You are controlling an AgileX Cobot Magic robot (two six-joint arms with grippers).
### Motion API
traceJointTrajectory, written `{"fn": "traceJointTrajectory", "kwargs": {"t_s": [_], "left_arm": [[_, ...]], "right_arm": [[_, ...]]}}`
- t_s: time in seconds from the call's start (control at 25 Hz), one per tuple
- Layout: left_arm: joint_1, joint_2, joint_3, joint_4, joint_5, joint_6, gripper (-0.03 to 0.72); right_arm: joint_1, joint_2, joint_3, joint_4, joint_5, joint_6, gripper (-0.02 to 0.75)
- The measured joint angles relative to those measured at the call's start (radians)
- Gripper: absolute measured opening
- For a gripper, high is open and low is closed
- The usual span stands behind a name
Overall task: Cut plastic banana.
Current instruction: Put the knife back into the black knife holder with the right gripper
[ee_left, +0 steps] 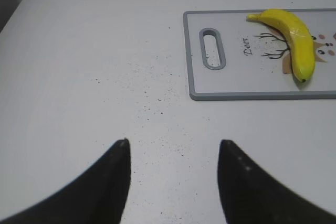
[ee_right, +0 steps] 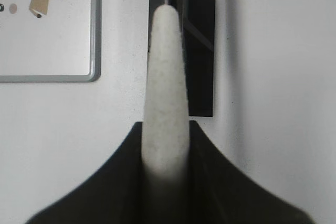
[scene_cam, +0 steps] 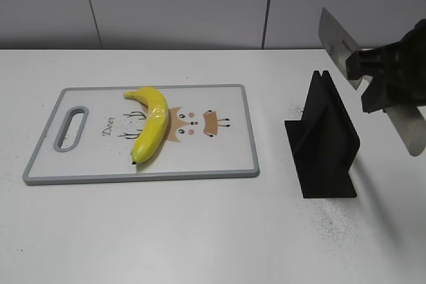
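Your right gripper (ee_right: 167, 153) has its jaws clamped on the knife (scene_cam: 346, 54), above the black stand (scene_cam: 323, 141). Left gripper (ee_left: 173, 174) jaws open over bare bench (ee_left: 94, 77). Banana (scene_cam: 150, 123) lies on the board (scene_cam: 219, 151).

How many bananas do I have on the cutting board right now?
1. The banana lies on the cutting board, across the deer drawing, left of the black knife stand. None seems hidden.
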Motion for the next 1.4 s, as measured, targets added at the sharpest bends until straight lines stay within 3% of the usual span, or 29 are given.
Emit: {"fn": "traceJointTrajectory", "kwargs": {"t_s": [0.4,0.88,0.96,1.2,1.28,1.4], "left_arm": [[0.0,0.0,0.0,0.0,0.0,0.0,0.501],[0.0,0.0,0.0,0.002,0.0,0.0,0.501],[0.0,0.0,0.0,0.002,0.0,0.0,0.501],[0.0,0.0,0.0,0.002,0.0,0.0,0.501],[0.0,0.0,0.0,0.002,0.0,0.0,0.501],[0.0,0.0,0.0,0.003,0.0,0.0,0.501]], "right_arm": [[0.0,0.158,0.0,-0.005,-0.004,0.0,0.157],[0.0,0.171,0.0,0.016,0.021,-0.001,0.161],[0.0,0.171,0.0,0.017,0.025,-0.002,0.212],[0.0,0.171,0.0,0.023,0.01,-0.015,0.57],[0.0,0.171,0.0,0.024,-0.01,-0.018,0.625],[0.0,0.163,-0.01,0.018,-0.033,-0.031,0.647]]}}
